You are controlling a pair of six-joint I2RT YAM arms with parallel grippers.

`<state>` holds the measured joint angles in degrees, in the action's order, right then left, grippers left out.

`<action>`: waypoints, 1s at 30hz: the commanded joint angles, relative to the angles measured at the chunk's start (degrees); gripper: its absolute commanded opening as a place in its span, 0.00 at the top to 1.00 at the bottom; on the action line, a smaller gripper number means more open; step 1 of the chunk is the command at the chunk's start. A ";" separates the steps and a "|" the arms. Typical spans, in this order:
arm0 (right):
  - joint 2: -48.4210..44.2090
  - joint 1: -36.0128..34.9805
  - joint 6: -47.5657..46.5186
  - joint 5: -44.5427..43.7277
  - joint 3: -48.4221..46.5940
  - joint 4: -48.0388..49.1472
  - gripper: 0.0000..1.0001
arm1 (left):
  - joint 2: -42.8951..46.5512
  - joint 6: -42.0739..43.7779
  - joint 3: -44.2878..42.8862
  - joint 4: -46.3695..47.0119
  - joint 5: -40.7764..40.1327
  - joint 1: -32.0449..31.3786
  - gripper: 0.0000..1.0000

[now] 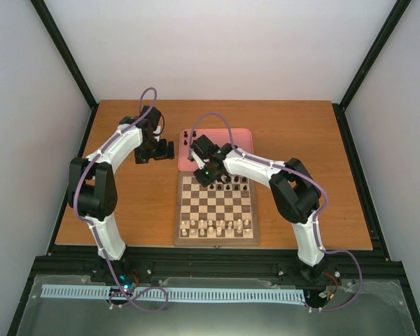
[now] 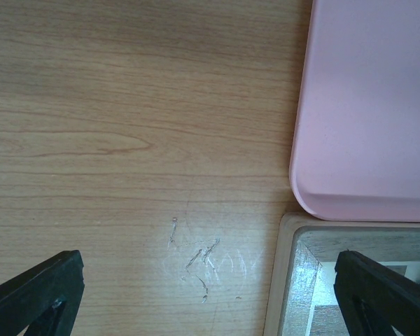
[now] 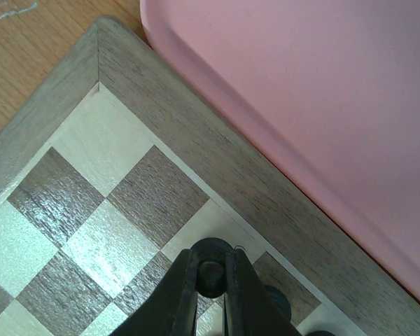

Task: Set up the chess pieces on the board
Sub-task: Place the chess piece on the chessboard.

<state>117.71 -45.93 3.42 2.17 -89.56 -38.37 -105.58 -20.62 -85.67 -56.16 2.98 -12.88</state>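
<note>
At the far-left part of the board, the right gripper is low over the squares. Its jaws are pinched onto one small black piece. In the right wrist view the piece's rounded top shows between the two fingers. The base is hidden by the fingers, so contact with the square cannot be told. The piece is just inside the far border, a couple of squares in from the corner. The corner squares themselves are bare.

The other black chess pieces are clustered on the far rows of the board, from centre to right. They are too small in the top view to count or tell apart. A few more dark pieces stand at the far-left corner of the pink tray. The cream pieces are lined up on the two near rows.

The tray lies against the far edge of the board. Its rounded rim sits along the wooden border in both wrist views.

The left gripper is left of the tray, over the wooden table, with its jaws spread wide and nothing between them. In the left wrist view its fingers sit at the lower corners, with scratched wood between them. The tray's near-left corner and the board's far-left corner show at the right.
</note>
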 commanded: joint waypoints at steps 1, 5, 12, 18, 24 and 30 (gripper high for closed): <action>1.20 -0.12 -0.52 -0.44 -1.60 -0.52 0.93 | 1.20 0.25 -0.47 0.59 -0.37 -0.04 0.00; 1.46 -0.12 -0.69 -1.07 -1.89 -0.65 0.91 | 0.99 0.17 -0.55 0.52 -0.37 0.01 0.00; 1.21 -0.12 -1.05 -0.25 -1.77 -0.13 0.87 | 0.69 0.31 -0.82 0.46 -0.35 -0.04 0.00; 1.23 -0.06 -1.29 -0.26 -1.86 -0.36 0.84 | 0.46 0.24 -0.90 0.47 -0.34 -0.01 0.00; 0.70 -0.12 -1.57 0.78 -1.72 -0.04 0.78 | 0.29 0.29 -1.06 0.59 -0.13 -0.04 0.00; -1.96 -0.12 -2.37 1.40 -2.23 0.14 0.73 | 0.24 0.20 -1.09 0.60 0.01 -0.04 0.00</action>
<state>118.30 -45.93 2.33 2.52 -89.95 -38.39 -105.58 -20.62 -85.67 -56.16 3.01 -12.88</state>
